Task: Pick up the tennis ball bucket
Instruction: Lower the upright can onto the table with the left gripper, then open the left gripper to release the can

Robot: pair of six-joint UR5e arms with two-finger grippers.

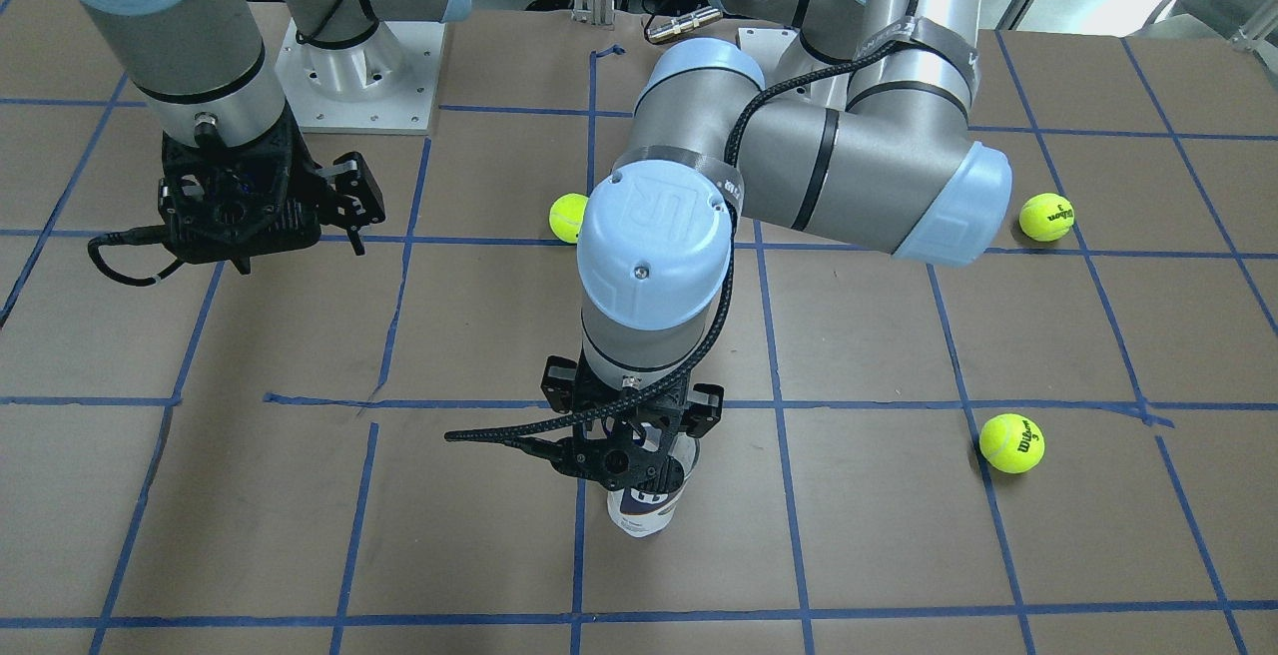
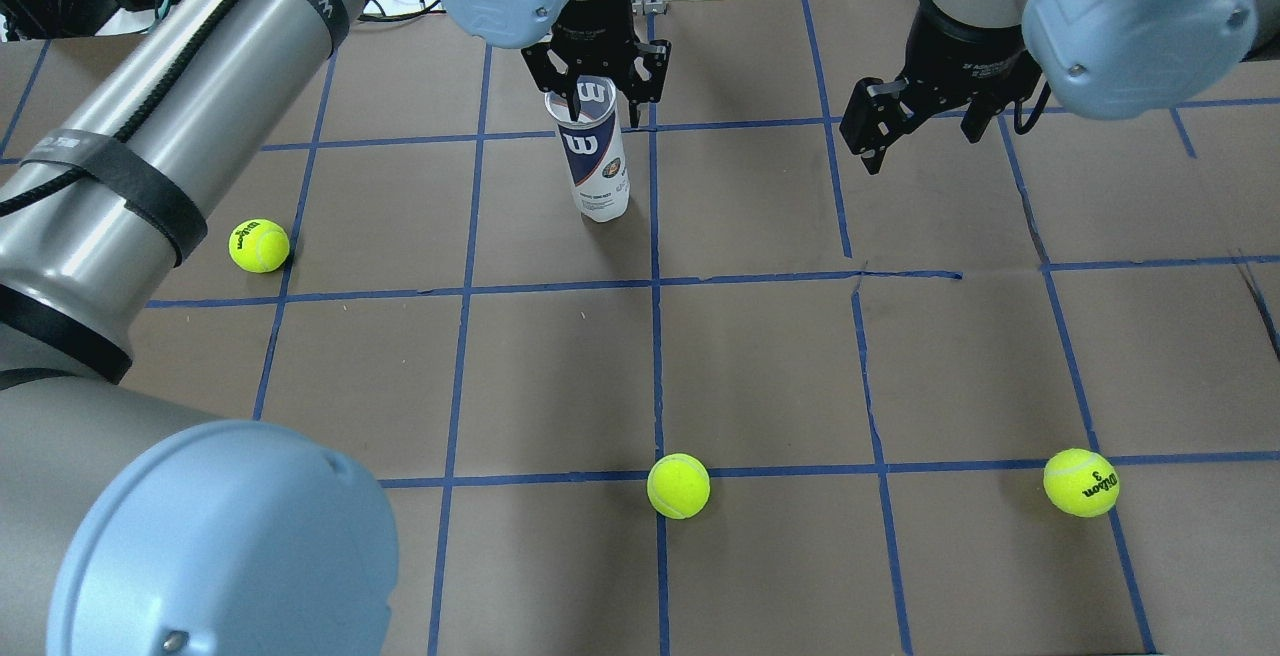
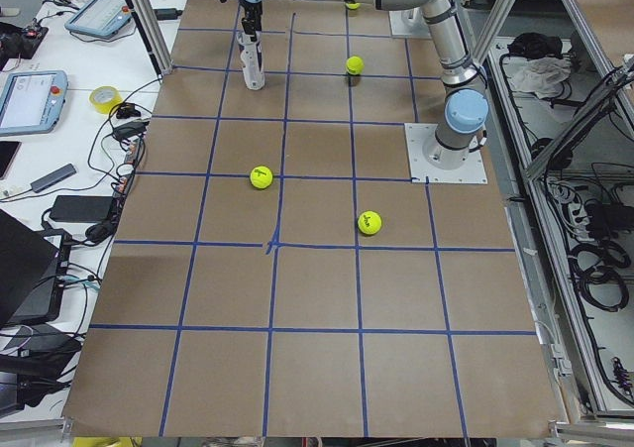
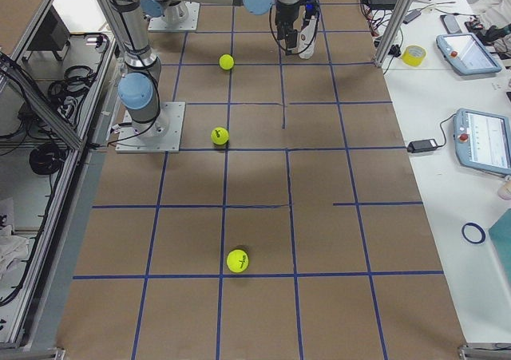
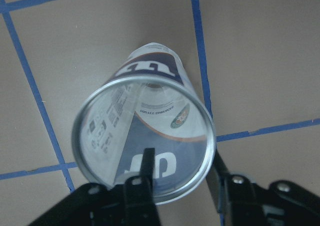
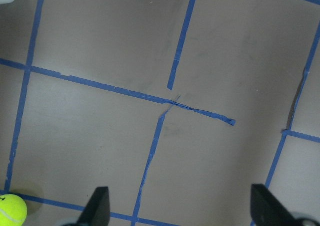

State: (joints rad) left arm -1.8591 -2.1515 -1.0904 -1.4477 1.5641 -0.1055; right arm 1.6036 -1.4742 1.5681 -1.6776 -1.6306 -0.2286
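The tennis ball bucket (image 2: 595,161) is a clear open-topped can with a white and navy Wilson label. It stands upright on the brown table, far from the robot, and also shows in the front view (image 1: 647,510) and the left wrist view (image 5: 145,136). My left gripper (image 2: 600,101) is at its top rim (image 5: 181,158), open, with one finger inside the can and the other outside its wall. The can's base looks to rest on the table. My right gripper (image 2: 875,141) is open and empty, hovering to the can's right (image 6: 182,206).
Four yellow-green tennis balls lie on the table: one at the left (image 2: 259,245), one at the near left, one in the near middle (image 2: 678,485), one at the near right (image 2: 1081,482). Blue tape lines grid the brown table (image 2: 760,366). My left arm's upper links span the overhead view's left side.
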